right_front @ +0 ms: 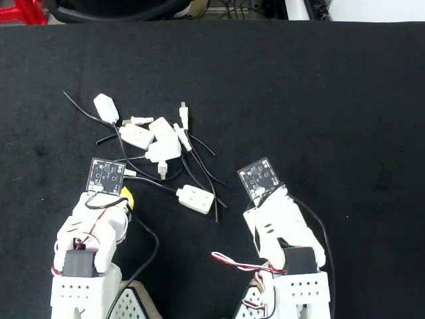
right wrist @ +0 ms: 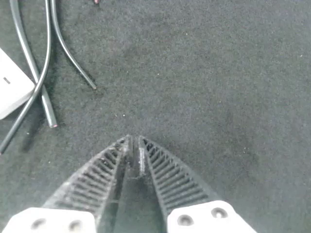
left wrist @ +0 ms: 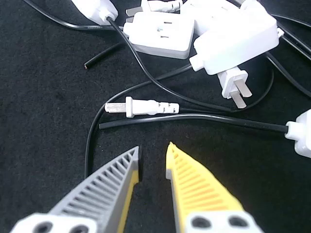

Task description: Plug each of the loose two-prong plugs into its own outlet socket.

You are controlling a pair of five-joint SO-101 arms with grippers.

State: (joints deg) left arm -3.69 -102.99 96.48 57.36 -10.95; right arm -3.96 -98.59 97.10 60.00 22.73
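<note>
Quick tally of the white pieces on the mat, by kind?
Slim two-prong plugs: 5
Socket blocks: 4
Rounded corded body: 1
Total: 10 (the pieces in the pile overlap, so the block count is my best reading)

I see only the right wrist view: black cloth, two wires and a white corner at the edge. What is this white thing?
Observer: It seems to be a socket block. In the high view it lies a little out of the heap of plugs and sockets, on the robot's side of it.
Operator: Is there a plug near the left hand?
Observer: Yes. In the left wrist view a loose plug lies on the cloth just ahead of the open left hand, with its prongs bare.
</note>
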